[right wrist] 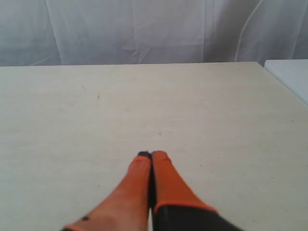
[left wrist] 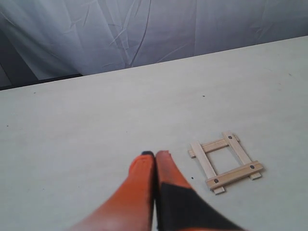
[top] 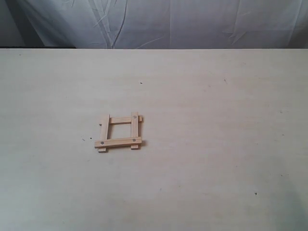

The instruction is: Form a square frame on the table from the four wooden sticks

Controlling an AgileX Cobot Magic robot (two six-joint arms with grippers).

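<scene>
The square frame (top: 118, 142) lies flat on the worktop (top: 216, 144), slightly left of centre; its four wooden sticks (top: 121, 120) overlap at the corners, ends protruding; the left claw (left wrist: 154, 155) is pressed together, empty, well above the worktop; the right claw (right wrist: 151, 155) is likewise together, holding nothing.

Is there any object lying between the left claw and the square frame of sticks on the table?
No, nothing visible does. In the left wrist view the left claw is shut and holds nothing, and only plain table surface shows between its tips and the square frame, which lies flat some way off.
</scene>
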